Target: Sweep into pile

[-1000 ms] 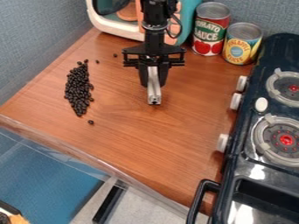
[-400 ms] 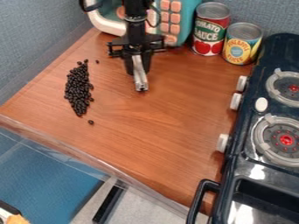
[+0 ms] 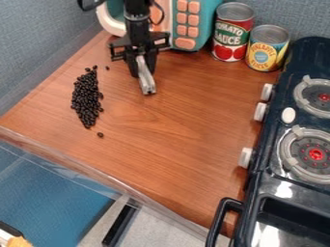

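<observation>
Gripper narrow, silvery bar clamped btwn fingers, bar apart fr dark bean pile on wood ctr

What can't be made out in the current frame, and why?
All in the camera view:
- Black beans: exact count, too small and crowded.
- Silver bar: upper end, hidden by the gripper.
- Toy microwave: top, cut off by the top edge.
- Stove: far side, cut off by the right edge.
</observation>
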